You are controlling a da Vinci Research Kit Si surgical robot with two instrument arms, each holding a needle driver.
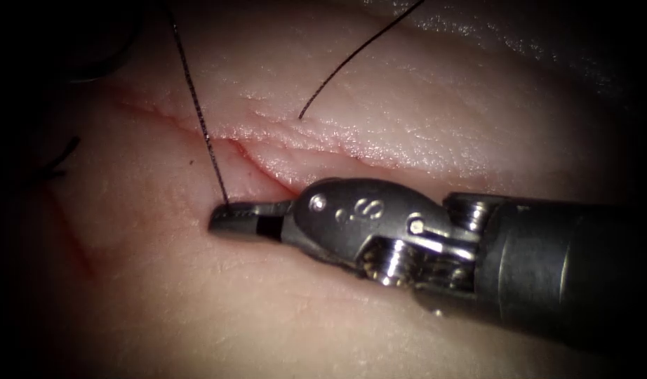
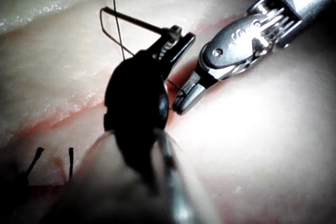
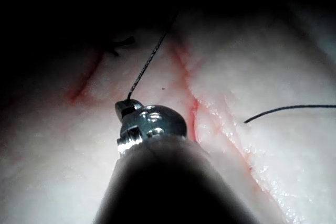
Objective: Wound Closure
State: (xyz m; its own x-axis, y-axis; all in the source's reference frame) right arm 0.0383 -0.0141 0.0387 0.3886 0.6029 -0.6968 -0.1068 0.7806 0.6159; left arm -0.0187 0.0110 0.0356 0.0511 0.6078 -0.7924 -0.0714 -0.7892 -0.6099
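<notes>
The right tool (image 1: 234, 219) pinches the thread (image 1: 197, 105) just left of the cut (image 1: 267, 172), the left tool (image 2: 176, 38) clamps the needle (image 2: 134, 22) off the tissue (image 1: 197, 302); a hard tug could snap the thread.

Right tool (image 1: 243, 219): shaft enters from 3 o'clock, wrist straight, jaws closed on thread, tips toward 9 o'clock. Left tool (image 2: 176, 38): jaws clamped on needle, tips toward 1 o'clock.
</notes>
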